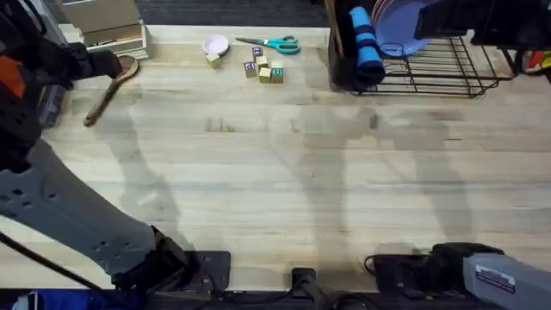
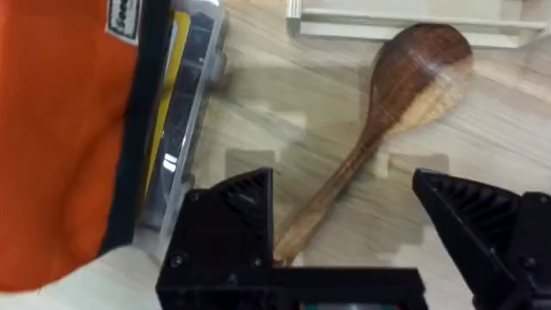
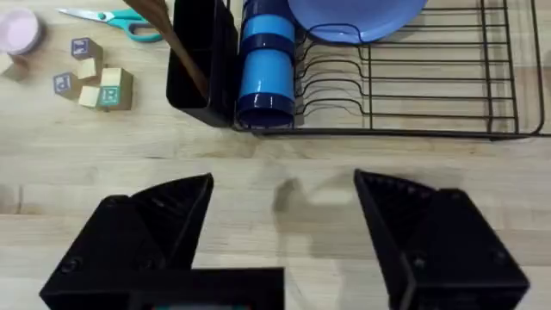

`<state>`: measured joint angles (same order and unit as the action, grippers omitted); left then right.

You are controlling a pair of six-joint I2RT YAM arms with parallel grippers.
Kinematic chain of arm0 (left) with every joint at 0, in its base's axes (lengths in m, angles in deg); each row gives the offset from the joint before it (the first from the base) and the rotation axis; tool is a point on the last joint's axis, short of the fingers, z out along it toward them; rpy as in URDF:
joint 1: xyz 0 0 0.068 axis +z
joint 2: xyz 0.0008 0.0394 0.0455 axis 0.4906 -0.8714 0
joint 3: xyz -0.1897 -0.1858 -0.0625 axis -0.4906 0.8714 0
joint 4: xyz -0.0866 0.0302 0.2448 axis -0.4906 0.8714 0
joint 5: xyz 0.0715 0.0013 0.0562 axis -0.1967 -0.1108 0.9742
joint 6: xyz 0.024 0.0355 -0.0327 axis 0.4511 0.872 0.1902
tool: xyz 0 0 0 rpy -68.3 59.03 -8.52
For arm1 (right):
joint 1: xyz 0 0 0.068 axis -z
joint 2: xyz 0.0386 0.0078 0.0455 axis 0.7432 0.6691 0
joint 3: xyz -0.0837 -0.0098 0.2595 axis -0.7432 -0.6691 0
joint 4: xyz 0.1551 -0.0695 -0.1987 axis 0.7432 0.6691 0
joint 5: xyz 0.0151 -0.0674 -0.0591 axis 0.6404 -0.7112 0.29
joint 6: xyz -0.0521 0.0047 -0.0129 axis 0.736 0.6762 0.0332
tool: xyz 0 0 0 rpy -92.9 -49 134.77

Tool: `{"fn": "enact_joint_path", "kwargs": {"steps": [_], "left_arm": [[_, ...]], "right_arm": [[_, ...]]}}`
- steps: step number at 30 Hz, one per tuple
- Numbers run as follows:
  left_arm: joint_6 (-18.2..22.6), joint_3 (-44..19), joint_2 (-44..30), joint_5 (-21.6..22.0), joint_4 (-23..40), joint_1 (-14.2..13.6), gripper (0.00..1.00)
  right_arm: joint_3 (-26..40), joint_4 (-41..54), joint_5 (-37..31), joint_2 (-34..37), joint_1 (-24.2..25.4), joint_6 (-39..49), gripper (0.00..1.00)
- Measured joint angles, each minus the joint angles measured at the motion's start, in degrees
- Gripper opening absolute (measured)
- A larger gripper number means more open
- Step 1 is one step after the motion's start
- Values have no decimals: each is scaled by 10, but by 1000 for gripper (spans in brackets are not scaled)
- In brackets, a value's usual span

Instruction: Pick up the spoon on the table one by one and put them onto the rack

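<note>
**A:** Where is the spoon (image 1: 110, 89) lying?

**B:** It is lying flat on the table (image 1: 275, 198) at the far left, just in front of a beige box (image 1: 105, 30). Its round bowl is pointing toward the box, and the thin handle is running diagonally back toward the left arm's side.

**A:** Which arm is sitting nearer to it?

**B:** The left one, clearly. In the left wrist view the left gripper (image 2: 379, 215) is hanging right over the spoon (image 2: 379, 146), jaws spread wide and holding nothing. The handle is passing between the fingers, its tip sitting close by one finger (image 2: 237, 215); the bowl is lying further out, ahead of the fingers.

**A:** How is the handle lining up with the jaws?

**B:** It is crossing the gap at a slant, not square to it, and off-centre toward one side. Closing would probably catch the handle near its end.

**A:** And the right arm?

**B:** The right gripper (image 3: 284, 215) is hovering over bare table with its jaws also wide apart and empty, facing the rack (image 3: 430, 86). The rack (image 1: 439, 69) is standing at the far right, well apart from the spoon, so a long carry across the table is likely waiting.
</note>
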<state>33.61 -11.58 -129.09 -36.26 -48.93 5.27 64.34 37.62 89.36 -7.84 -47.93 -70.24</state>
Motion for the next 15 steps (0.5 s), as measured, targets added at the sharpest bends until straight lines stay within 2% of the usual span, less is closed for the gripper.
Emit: {"fn": "enact_joint_path", "kwargs": {"steps": [10,15], "left_arm": [[5,0,-58,-34,-50,0,993],[12,0,-73,-52,-46,0,994]], "right_arm": [[0,0,0,0,0,-2,992],[0,0,0,0,0,-2,992]]}}
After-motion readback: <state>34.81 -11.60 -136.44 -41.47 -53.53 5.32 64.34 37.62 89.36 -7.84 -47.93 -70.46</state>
